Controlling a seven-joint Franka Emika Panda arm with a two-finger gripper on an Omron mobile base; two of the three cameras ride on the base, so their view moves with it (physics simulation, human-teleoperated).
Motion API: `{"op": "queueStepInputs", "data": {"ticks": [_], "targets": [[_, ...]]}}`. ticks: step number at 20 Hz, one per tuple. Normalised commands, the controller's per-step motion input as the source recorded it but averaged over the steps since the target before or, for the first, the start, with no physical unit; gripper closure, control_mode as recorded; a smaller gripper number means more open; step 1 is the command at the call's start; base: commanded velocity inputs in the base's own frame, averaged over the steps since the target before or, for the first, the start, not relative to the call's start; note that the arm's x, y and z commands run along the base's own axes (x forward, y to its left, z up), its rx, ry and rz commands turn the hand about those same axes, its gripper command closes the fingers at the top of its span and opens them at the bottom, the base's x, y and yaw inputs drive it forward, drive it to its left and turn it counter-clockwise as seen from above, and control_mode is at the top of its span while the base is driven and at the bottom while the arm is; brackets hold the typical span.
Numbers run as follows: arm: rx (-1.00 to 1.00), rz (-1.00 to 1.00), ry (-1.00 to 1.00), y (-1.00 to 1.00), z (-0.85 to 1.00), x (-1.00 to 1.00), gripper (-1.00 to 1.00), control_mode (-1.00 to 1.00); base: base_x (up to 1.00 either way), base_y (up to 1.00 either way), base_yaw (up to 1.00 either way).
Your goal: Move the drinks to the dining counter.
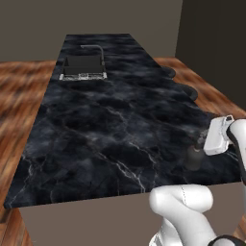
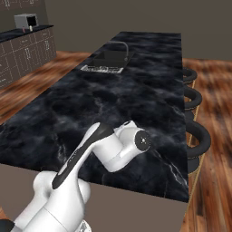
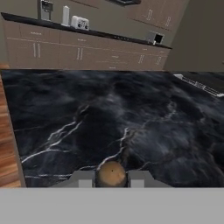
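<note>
Dark round-bodied glass bottle (image 1: 194, 158) stands upright near the black white-veined marble dining counter's (image 1: 105, 125) near right corner, neck clenched by the two-finger gripper (image 3: 111, 178).

You see dining counter (image 1: 110, 125): polished black marble, white veins, glossy. Floor (image 1: 21, 96): brown wood planks. Sink (image 1: 84, 67) and faucet (image 1: 96, 50): grey metal. Stools (image 2: 197, 140): dark, smooth.
</note>
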Motion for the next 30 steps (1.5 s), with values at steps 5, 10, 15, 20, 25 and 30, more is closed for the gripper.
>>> {"op": "queueStepInputs", "data": {"ticks": [5,10,15,20,25,30], "targets": [[0.00,0.00,0.00,-0.05,-0.15,0.16,1.00,-1.00,0.00,0.00,0.00],[0.00,0.00,0.00,-0.05,-0.15,0.15,1.00,-1.00,0.00,0.00,0.00],[0.00,0.00,0.00,-0.07,-0.16,0.11,1.00,-1.00,0.00,0.00,0.00],[0.00,0.00,0.00,-0.07,-0.16,0.09,1.00,-1.00,0.00,0.00,0.00],[0.00,0.00,0.00,-0.10,-0.16,0.10,1.00,-1.00,0.00,0.00,0.00],[0.00,0.00,0.00,-0.11,-0.15,0.11,1.00,-1.00,0.00,0.00,0.00]]}}
